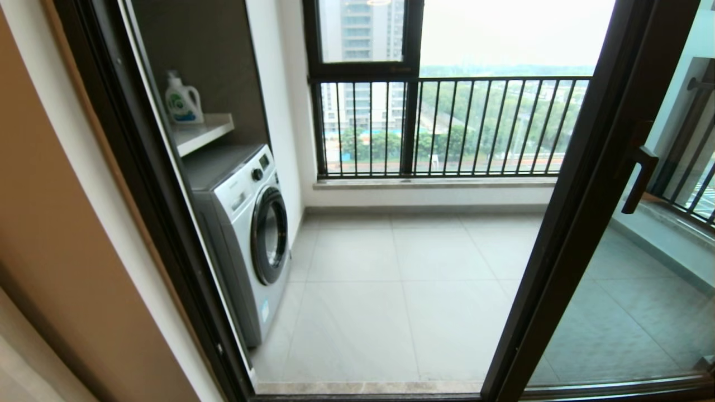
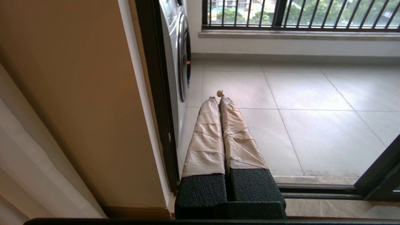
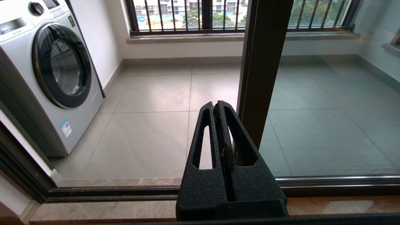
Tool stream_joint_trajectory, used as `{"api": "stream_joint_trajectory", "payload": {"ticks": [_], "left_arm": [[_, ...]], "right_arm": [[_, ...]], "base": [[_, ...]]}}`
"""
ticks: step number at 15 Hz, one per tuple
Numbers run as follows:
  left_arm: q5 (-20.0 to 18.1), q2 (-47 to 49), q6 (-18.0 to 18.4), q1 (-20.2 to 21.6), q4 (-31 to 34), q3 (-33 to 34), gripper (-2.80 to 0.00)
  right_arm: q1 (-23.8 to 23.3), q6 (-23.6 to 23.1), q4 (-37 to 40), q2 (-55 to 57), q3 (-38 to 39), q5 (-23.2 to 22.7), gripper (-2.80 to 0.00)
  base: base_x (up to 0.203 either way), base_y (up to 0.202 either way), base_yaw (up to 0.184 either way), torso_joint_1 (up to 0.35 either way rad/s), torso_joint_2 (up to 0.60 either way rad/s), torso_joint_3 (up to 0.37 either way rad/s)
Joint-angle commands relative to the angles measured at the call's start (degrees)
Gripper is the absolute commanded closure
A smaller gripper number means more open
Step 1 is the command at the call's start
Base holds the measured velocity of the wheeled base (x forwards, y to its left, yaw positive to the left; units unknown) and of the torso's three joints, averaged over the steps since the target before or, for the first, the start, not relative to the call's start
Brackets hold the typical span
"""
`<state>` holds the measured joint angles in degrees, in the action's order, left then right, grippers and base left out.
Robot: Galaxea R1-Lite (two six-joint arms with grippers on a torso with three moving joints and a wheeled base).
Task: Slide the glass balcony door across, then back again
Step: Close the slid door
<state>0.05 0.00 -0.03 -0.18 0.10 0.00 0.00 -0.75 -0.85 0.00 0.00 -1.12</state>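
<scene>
Head view has the door [image 1: 564, 234] slid to the right, dark metal frame slanting up, clear glass, straight bar handle [image 1: 637, 178] on its edge. Doorway is open onto pale grey floor tiles [image 1: 402, 290], with a boxy silver washer [image 1: 246, 234] at left and black railings [image 1: 475, 125] behind. Left gripper [image 2: 217, 97], fingers wrapped in crinkled tan tape, pressed together on nothing, hangs by the left jamb. Right gripper [image 3: 215, 106], pebbled black slotted fingers closed and empty, sits just beside the door frame
</scene>
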Motion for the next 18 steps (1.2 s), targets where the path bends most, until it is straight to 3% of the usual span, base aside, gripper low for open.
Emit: {"api": "stream_joint_trajectory", "payload": {"ticks": [1,8,12,15,18], "left_arm": [[0.02,0.09,-0.04,0.01,-0.01,0.0,0.0],[0.04,0.09,-0.06,0.01,-0.01,0.0,0.0],[0.02,0.09,0.03,0.01,-0.01,0.0,0.0],[-0.03,0.09,-0.06,0.01,-0.01,0.0,0.0],[0.04,0.09,0.03,0.01,-0.01,0.0,0.0]], "right_arm": [[0.0,-0.04,-0.03,0.0,0.44,-0.02,0.0],[0.0,1.98,-1.08,-0.09,0.7,1.47,0.0],[-0.09,0.72,-1.06,-0.05,-0.06,1.8,0.0],[-0.09,-0.06,0.47,7.35,-8.37,1.23,0.0],[-0.12,0.7,0.92,21.95,-24.16,1.5,0.0]], "base": [[0.0,0.0,0.0,0.0,0.0,0.0],[0.0,0.0,0.0,0.0,0.0,0.0],[0.0,0.0,0.0,0.0,0.0,0.0],[0.0,0.0,0.0,0.0,0.0,0.0],[0.0,0.0,0.0,0.0,0.0,0.0]]}}
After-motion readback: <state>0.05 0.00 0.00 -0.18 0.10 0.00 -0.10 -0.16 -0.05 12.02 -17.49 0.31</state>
